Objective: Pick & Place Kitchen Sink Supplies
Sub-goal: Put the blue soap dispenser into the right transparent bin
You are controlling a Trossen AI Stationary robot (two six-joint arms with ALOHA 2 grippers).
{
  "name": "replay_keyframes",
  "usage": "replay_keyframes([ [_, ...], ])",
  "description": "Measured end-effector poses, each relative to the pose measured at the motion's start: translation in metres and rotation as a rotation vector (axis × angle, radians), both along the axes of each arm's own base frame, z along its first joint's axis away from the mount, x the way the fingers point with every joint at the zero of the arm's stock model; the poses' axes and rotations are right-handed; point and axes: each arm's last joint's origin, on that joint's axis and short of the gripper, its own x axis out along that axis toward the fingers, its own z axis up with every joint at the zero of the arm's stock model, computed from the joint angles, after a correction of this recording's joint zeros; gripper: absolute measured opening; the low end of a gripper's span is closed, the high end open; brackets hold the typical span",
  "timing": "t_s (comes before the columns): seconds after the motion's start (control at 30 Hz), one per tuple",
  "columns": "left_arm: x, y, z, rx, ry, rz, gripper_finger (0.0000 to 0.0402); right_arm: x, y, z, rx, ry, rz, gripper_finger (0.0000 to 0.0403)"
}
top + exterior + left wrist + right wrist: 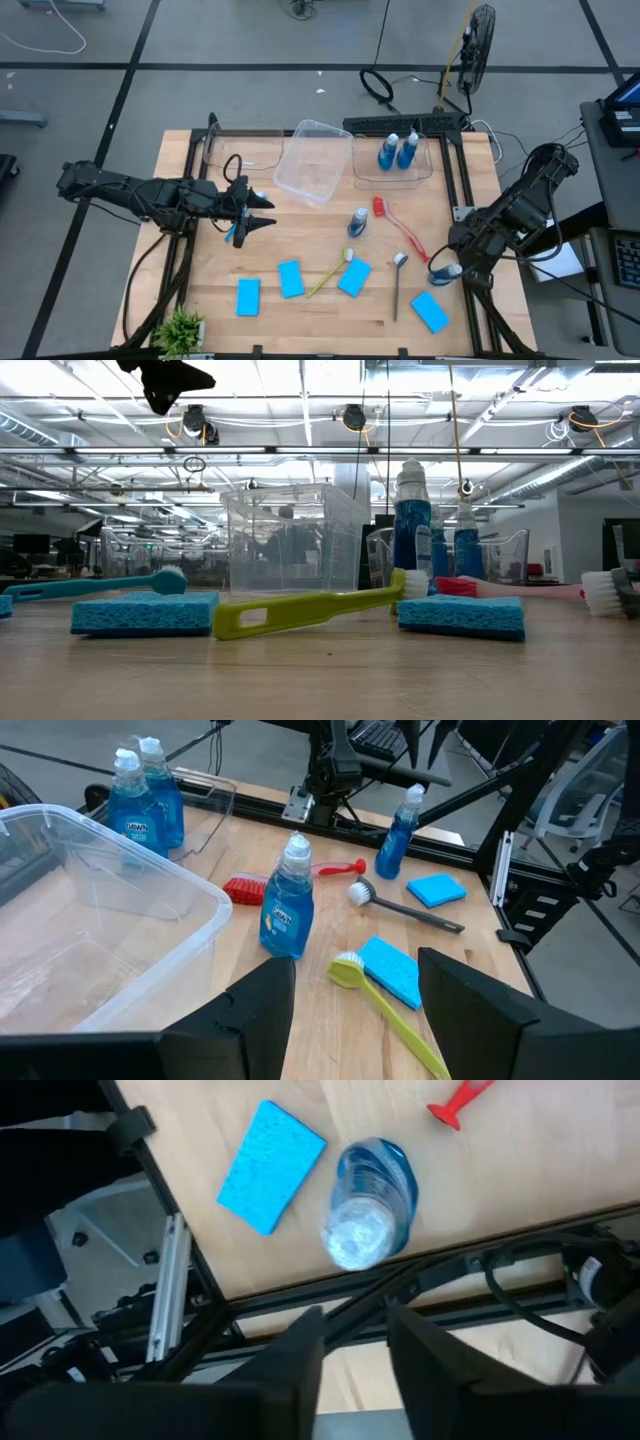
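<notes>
Four dish-soap bottles show: two (pixel 397 152) stand in the clear tub (pixel 428 172) at the table's far right, one (pixel 358 222) stands mid-table beside the red brush (pixel 400 228), and one (pixel 368 1202) stands at the right edge just beside a blue sponge (pixel 271 1166), directly beneath the right gripper (pixel 352 1342), whose fingers stand slightly parted, holding nothing. Left gripper (pixel 355 995) hovers open, empty, near the tilted tub (pixel 314 160).
</notes>
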Motion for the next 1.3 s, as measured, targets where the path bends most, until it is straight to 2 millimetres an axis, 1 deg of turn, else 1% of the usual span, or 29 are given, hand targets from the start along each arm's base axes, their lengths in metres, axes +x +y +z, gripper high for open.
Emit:
replay_keyframes([
  [0.13,0.0,0.0,0.0,0.0,0.0,0.0,0.0214,0.001,0.0,-0.001,0.001,-0.011,0.017,0.0159],
  [0.2,0.0,0.0,0.0,0.0,0.001,0.0,0.0214,0.002,0.002,-0.006,0.0,-0.014,0.018,0.0183],
  [0.33,0.0,0.0,0.0,0.0,0.0,0.0,0.0214,0.008,0.009,-0.025,0.025,-0.024,0.046,0.0223],
  [0.43,0.0,0.0,0.0,-0.001,0.001,0.0,0.0214,0.008,0.01,-0.042,0.03,0.023,0.067,0.0241],
  [0.53,0.0,0.0,0.0,-0.001,0.001,0.0,0.0214,0.006,0.009,-0.054,0.001,0.058,0.068,0.0246],
  [0.63,0.0,0.0,0.0,-0.001,0.001,0.0,0.0214,0.006,0.008,-0.059,-0.009,0.068,0.066,0.0246],
  [0.9,0.0,0.0,0.0,-0.006,0.001,0.002,0.0214,0.008,0.01,-0.059,0.002,0.042,0.077,0.0243],
  [1.2,0.0,0.0,0.0,-0.006,0.001,0.002,0.0214,0.009,0.007,-0.058,-0.054,-0.041,0.058,0.0242],
  [1.3,0.0,0.0,0.0,-0.006,0.0,0.002,0.0214,0.008,0.006,-0.058,-0.056,-0.043,0.055,0.0242],
])
